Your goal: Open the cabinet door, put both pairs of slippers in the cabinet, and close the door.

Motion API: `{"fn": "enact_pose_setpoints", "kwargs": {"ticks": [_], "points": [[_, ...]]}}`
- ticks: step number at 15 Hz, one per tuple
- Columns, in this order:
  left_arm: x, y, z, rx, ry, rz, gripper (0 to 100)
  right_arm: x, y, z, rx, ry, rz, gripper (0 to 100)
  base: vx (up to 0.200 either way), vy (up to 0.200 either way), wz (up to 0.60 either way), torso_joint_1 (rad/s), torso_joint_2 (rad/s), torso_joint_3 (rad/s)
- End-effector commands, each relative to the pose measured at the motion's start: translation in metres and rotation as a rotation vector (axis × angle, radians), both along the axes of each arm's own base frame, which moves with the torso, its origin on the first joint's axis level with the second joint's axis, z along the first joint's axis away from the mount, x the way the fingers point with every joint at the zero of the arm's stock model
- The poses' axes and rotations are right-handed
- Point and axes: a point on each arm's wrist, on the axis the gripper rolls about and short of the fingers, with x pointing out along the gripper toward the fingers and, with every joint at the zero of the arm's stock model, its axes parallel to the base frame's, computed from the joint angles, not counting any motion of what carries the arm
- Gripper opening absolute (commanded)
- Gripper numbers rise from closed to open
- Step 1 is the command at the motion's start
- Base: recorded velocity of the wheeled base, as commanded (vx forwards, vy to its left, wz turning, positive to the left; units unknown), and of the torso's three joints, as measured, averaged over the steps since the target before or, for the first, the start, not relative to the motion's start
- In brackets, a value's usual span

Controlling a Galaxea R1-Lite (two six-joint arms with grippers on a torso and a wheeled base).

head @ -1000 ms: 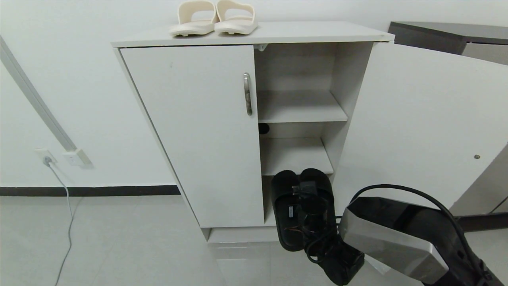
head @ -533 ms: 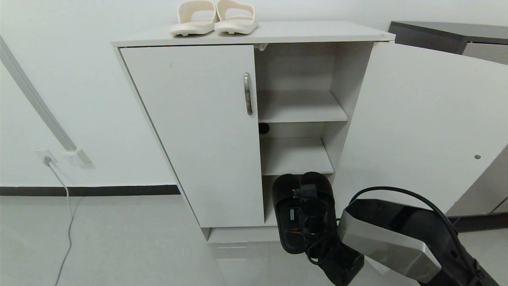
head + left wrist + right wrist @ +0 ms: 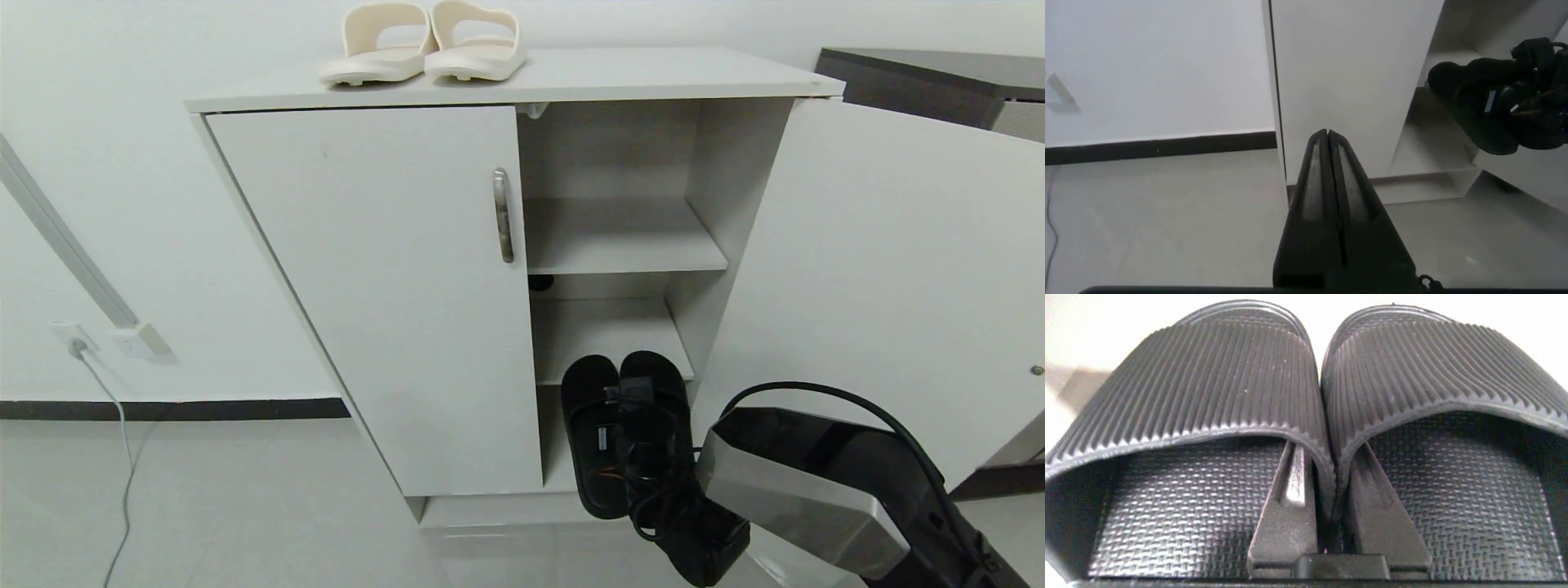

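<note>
Nearest the robot, the left gripper [image 3: 1326, 145] hangs low over the tiled floor [image 3: 1167, 220], its two fingers pressed flat together with nothing between them, in front of the near left corner of the cabinet [image 3: 522, 77]. To the right, the right gripper [image 3: 1331, 498] is clamped on the pair of black slippers [image 3: 596, 441]. Its fingers [image 3: 1290, 498] reach in under the ribbed straps and pinch the two inner edges together, so the slippers sit side by side. The pair is held in the air in front of the open cabinet, toes pointing into the cabinet and heels sticking out toward the robot. The right door [image 3: 882, 269] stands swung wide open to the right, while the left door [image 3: 384, 286] is closed, its metal handle [image 3: 504, 215] upright along the inner edge. Above the black slippers, the middle shelf [image 3: 608, 335] and upper shelf [image 3: 620, 237] are bare. The cream slippers [image 3: 469, 57] lie side by side on the cabinet top, toward its far left. On the wall at far left, a socket [image 3: 69, 335] has a grey cable [image 3: 122, 457] running down to the floor.
</note>
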Motion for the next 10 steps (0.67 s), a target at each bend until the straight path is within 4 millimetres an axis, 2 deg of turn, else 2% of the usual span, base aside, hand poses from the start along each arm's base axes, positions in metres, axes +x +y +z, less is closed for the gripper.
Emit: {"fn": "enact_pose_setpoints", "kwargs": {"ticks": [1,4,10], "points": [[0.0001,0.0000,0.0001,0.000,0.001,0.000,0,0.0004,-0.0003,0.0022,0.005,-0.005,-0.002,0,0.200,0.000,0.00,0.002,0.00,-0.002],[0.0001,0.0001,0.0001,0.001,0.001,0.003,0,0.0008,0.0001,0.0024,0.008,-0.008,0.001,0,0.200,0.000,0.00,0.001,0.00,-0.001],[0.0000,0.0002,0.0000,-0.011,0.000,0.011,0,0.0060,0.0052,0.0034,0.034,-0.028,0.003,0,0.000,0.000,0.00,0.000,0.00,0.000]]}}
